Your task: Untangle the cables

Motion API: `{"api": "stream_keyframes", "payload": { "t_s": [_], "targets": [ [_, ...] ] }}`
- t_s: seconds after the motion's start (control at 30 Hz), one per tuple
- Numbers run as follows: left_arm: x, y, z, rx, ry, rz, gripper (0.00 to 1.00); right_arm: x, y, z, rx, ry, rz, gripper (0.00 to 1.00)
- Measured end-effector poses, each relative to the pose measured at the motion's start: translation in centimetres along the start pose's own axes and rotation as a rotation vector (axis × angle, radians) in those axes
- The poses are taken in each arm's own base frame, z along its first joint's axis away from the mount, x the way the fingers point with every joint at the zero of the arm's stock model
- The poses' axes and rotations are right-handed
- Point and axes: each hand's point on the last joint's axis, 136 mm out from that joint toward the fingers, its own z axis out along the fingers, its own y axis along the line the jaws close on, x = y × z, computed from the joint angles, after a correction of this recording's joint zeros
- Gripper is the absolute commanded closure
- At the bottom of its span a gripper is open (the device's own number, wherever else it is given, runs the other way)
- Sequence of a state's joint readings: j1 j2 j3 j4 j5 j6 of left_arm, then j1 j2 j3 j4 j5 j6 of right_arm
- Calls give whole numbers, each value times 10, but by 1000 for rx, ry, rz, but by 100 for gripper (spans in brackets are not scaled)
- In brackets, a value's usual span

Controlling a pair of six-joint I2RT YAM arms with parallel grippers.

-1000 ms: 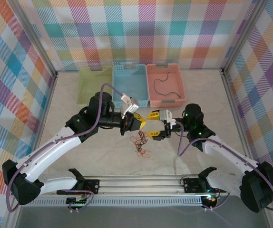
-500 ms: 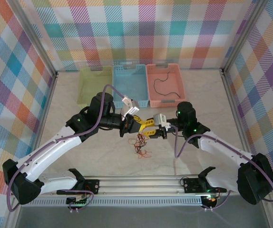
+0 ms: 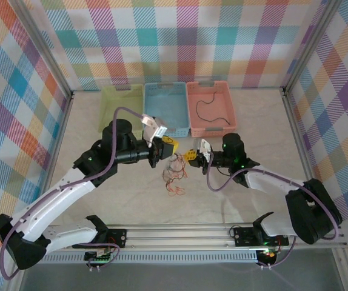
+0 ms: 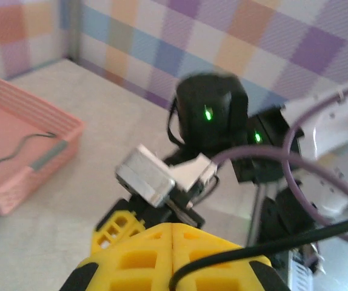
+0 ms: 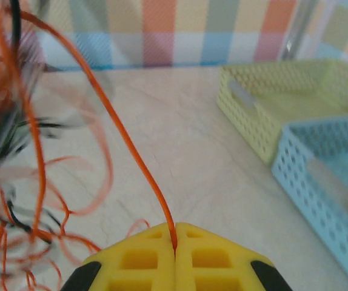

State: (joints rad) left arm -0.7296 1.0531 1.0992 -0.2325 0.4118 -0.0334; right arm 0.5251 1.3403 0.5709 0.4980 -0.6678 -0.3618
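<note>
- No word, number, brand or sign can be read in any of the views.

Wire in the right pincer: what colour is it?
The wire is orange-red, clearest in the right wrist view.
</note>
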Motion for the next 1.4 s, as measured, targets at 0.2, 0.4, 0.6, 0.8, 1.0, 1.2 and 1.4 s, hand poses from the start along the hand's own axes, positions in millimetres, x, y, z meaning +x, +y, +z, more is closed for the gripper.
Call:
{"api": "stream_keyframes", "payload": {
  "t_s": [0.2, 0.4, 0.6, 0.8, 1.0, 1.2, 1.4],
  "targets": [
    [-20, 37, -21, -214, -91, -64, 100, 23, -31, -1, 145, 18, 87, 100],
    [-23, 56, -37, -349, -94, -97, 100, 8, -69, -17, 293, -60, 115, 100],
    [-33, 59, -55, -415, -96, -100, 100, -7, -71, -18, 299, -114, 98, 100],
    [-44, 52, -65, -409, -107, -94, 100, -23, -52, -19, 202, -172, 52, 100],
    [-48, 48, -63, -368, -132, -107, 100, -16, -16, -11, 78, -99, 66, 49],
    [-40, 53, -48, -348, -120, -146, 100, -21, 6, -11, 44, -73, 53, 41],
    [-29, 59, -37, -347, -86, -190, 100, -48, 20, -21, 31, -129, -4, 44]
  ]
}}
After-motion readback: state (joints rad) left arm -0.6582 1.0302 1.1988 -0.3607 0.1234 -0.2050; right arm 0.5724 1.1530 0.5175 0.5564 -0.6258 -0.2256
